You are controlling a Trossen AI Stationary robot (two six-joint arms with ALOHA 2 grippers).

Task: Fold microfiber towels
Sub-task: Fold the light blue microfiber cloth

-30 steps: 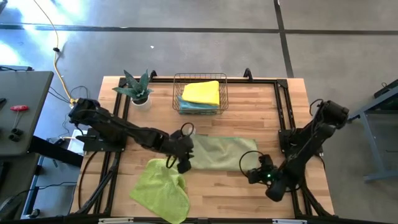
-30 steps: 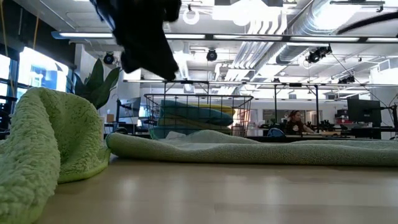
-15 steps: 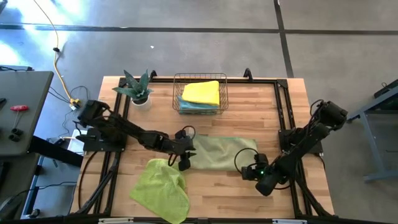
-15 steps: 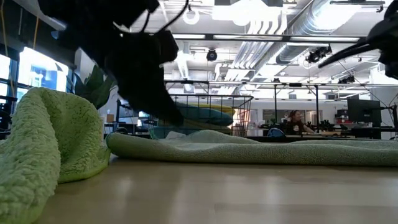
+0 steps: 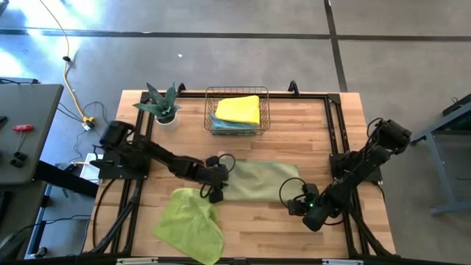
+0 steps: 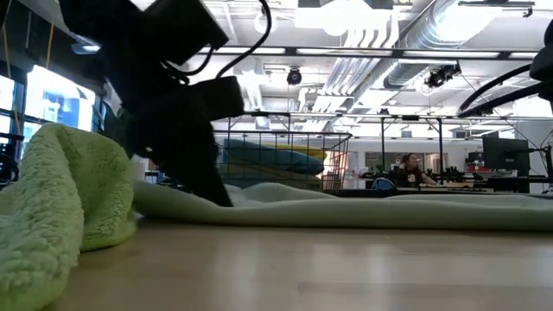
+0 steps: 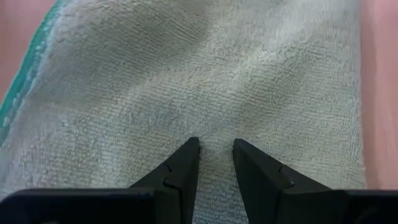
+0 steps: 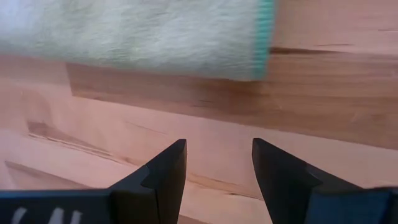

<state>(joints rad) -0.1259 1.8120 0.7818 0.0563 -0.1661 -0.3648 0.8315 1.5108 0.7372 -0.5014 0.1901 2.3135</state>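
On the desk (image 5: 324, 221), the lime green towel (image 5: 190, 224) lies crumpled near the front left corner, not yet folded. Just beside it, the left hand (image 5: 214, 193) presses down on the left end of the pale sage towel (image 5: 257, 180); its fingers stand slightly apart with tips on the cloth, pinching nothing visible. That towel lies as a flat strip, seemingly part-folded. The right hand (image 5: 294, 206) is released over bare wood near its right corner. Behind, the basket (image 5: 236, 109) holds yellow and light blue towels, apparently finished.
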